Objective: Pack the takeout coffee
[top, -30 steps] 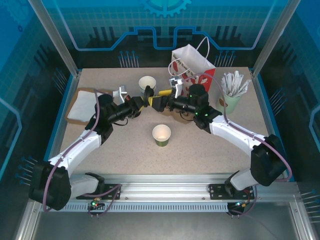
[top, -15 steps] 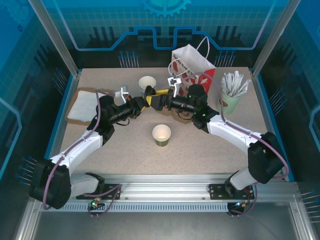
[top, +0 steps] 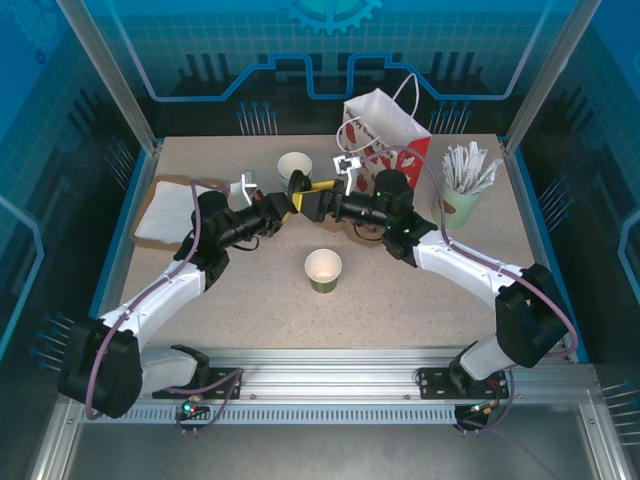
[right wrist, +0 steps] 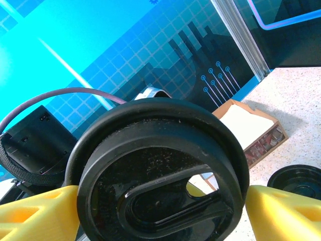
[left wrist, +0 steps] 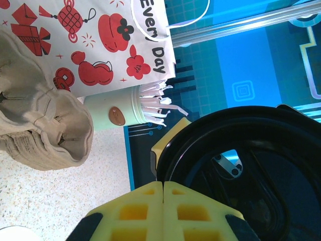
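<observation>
Pinching black lid [left wrist: 235, 170]: left fingers [left wrist: 135, 211] | right fingers [right wrist: 281, 211] flank it | green cup [top: 323, 272] apart

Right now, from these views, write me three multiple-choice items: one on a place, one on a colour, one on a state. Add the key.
1. The lone green cup stands: A) far left corner B) mid-table between the arms C) against the right wall.
2. The paper bag has motifs in: A) red B) blue C) green.
3. The left gripper is: A) wide open B) shut on the black lid at its rim C) shut on a cup.
Key: B, it sits between the forearms in the top view; A, red shapes cover it; B, its yellow fingers pinch the rim.
</observation>
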Action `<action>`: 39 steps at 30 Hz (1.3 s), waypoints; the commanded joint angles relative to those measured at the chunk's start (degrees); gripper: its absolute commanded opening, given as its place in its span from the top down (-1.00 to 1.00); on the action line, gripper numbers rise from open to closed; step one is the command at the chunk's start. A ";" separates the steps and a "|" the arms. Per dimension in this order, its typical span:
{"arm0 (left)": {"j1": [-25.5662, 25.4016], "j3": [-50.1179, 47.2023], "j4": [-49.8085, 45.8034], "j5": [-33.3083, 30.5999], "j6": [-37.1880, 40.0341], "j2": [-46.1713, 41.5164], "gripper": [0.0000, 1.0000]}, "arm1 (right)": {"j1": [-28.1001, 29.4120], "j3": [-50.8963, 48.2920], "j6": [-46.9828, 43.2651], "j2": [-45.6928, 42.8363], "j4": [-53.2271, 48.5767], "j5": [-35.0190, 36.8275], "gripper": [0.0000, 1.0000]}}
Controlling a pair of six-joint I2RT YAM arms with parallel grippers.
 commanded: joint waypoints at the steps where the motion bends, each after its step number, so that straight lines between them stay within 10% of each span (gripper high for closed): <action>1: -0.54 -0.24 0.82 1.10 0.37 0.31 0.93 | 1.08 1.08 0.23 0.40 1.45 -0.41 -0.63; 17: -0.58 -0.74 -0.58 -0.24 1.93 -0.35 0.81 | 0.80 0.94 -1.42 -1.39 -3.50 3.33 -0.20; 24: 0.13 -0.92 -3.11 -0.99 4.30 -0.30 0.34 | -1.23 -0.67 -2.78 -4.40 -7.71 4.00 -0.15; 39: 5.18 3.37 -36.64 -10.80 42.98 -4.32 -0.64 | 5.95 13.80 -32.21 -7.59 -73.95 26.96 -0.14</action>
